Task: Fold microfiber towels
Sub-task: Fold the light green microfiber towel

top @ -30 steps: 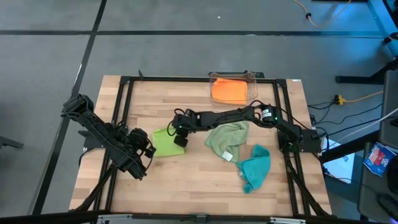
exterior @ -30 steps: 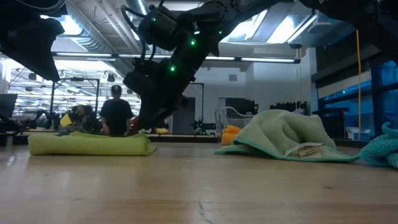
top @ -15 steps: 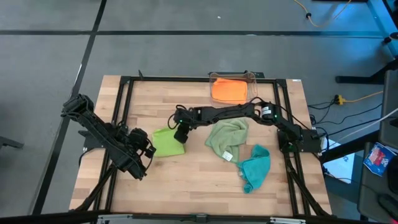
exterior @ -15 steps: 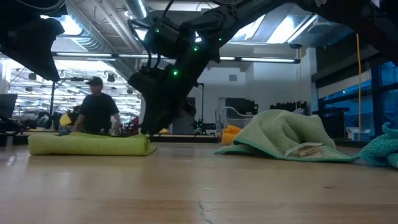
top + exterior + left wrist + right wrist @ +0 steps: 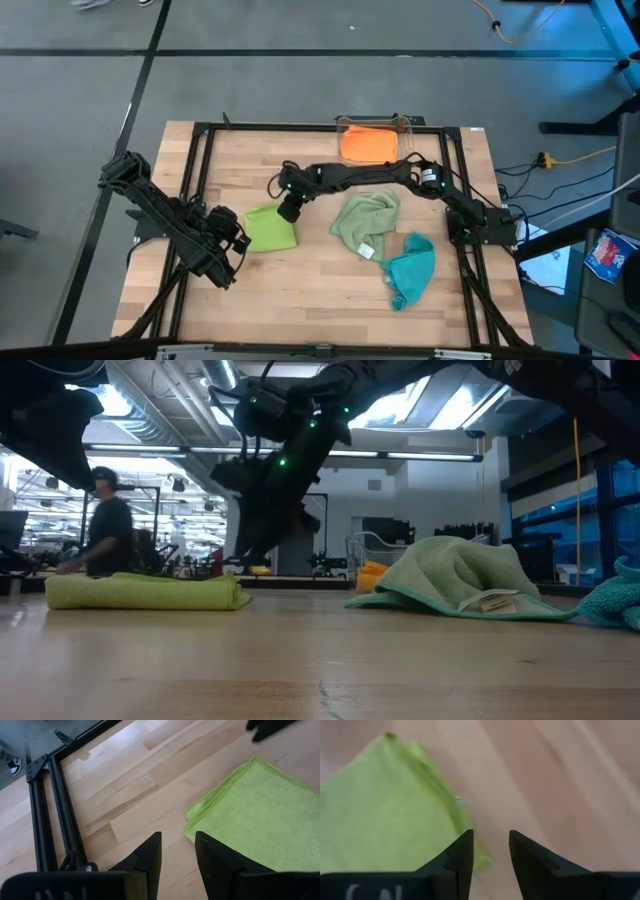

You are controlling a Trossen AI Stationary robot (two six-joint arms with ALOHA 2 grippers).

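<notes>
The lime green towel (image 5: 271,229) lies folded flat on the table left of centre; the low view shows it as a flat stack (image 5: 140,592). My right gripper (image 5: 290,211) hangs open just above the table beside the towel's far right corner (image 5: 470,847), with bare wood between its fingers. My left gripper (image 5: 238,240) stands open at the towel's left edge (image 5: 192,822), holding nothing. The sage towel with a white tag (image 5: 364,222) lies crumpled right of centre. The teal towel (image 5: 409,268) lies bunched at the near right. The orange towel (image 5: 367,146) lies in the bin.
A clear plastic bin (image 5: 407,130) stands at the far edge, right of centre. A black frame (image 5: 196,150) runs round the tabletop, and a rail of it (image 5: 42,820) shows close to my left gripper. Bare wood (image 5: 300,290) lies along the near edge. A person (image 5: 105,520) walks in the room behind.
My right gripper has drawn off the lime towel's right part toward the table's far edge, rising a little and rolling at the wrist. The towel stays folded flat where it was. The person in the background has walked to the left.
</notes>
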